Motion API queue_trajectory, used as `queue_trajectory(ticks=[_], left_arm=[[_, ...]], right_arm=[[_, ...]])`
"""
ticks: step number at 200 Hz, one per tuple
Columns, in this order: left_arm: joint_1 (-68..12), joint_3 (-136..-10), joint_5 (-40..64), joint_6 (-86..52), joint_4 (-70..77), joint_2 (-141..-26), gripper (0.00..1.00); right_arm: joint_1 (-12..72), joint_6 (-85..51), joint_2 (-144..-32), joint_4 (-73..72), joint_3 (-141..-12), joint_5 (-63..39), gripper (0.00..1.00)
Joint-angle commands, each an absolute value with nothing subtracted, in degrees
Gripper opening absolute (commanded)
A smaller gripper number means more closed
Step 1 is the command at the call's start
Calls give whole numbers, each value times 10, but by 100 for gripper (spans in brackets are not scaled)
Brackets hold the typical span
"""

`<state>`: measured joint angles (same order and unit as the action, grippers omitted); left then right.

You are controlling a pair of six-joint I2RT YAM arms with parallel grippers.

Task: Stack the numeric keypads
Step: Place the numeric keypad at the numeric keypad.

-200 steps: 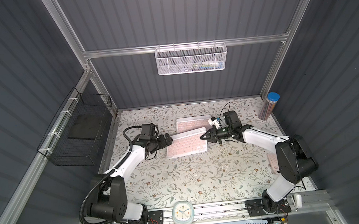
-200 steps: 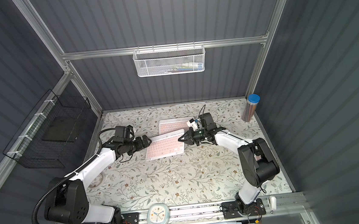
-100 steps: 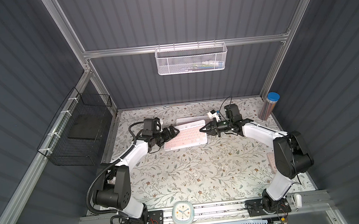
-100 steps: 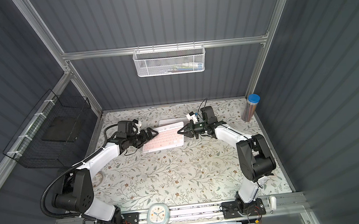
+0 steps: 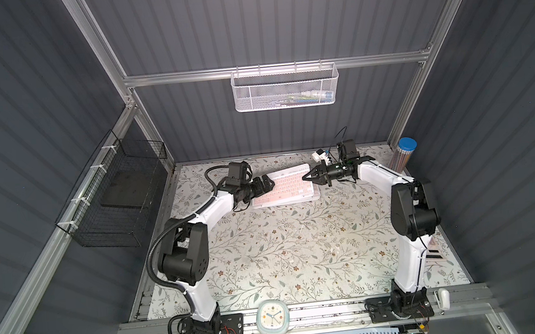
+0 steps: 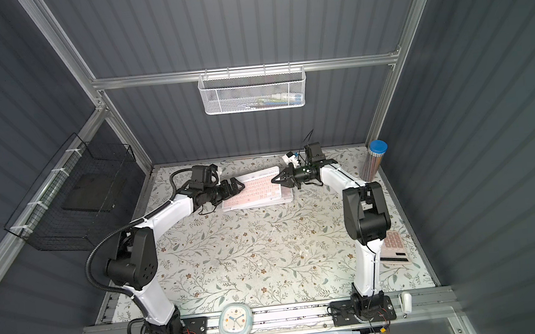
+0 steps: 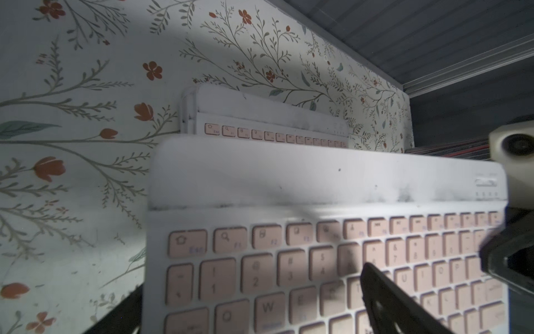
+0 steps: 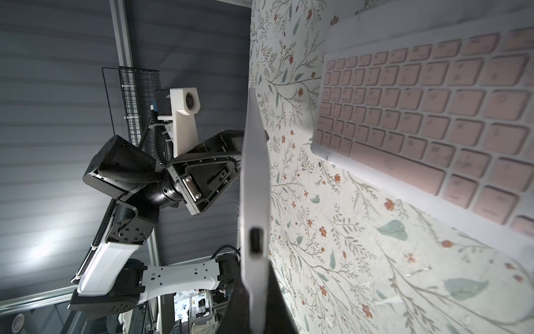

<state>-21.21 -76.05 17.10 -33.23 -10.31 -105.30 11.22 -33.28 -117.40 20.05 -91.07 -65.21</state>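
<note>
Keypad: white frame, pink keys, tilted above second pink keypad | right end effector: clamped on its edge | left end effector: spread wide

In both top views light falls from above onto the floral tabletop, which is bright and sharp with only faint shadows beneath the arms. The ribbed walls stay dim, and the frame rails splay outward toward the picture edges. The left wrist view is dusky, a slanting shadow crossing the raised pink-keyed keypad whose nearest keys are soft, while in the right wrist view that keypad's edge goes out of focus at its near end and a pale glare patch sits on the wall.
</note>
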Motion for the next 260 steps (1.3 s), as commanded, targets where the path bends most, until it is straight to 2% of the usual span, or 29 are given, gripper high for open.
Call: queue_trajectory(ticks=[1,71,115,224,260], left_arm=[[-235,-803,176,-323,-109,-1081,100],[-246,-918,136,-317,-126,-1193,100],[-247,-964,125,-310,-142,-1235,100],[-250,-980,109,-303,-156,-1250,100],[-250,-982,108,-300,-160,-1253,100]], right_arm=[[101,-280,-1202,252,-939,-646,0],[69,-286,-1293,252,-1023,-679,0],[63,-273,-1333,270,-1075,-690,4],[42,-224,-1412,329,-1156,-714,5],[41,-229,-1431,339,-1174,-713,9]])
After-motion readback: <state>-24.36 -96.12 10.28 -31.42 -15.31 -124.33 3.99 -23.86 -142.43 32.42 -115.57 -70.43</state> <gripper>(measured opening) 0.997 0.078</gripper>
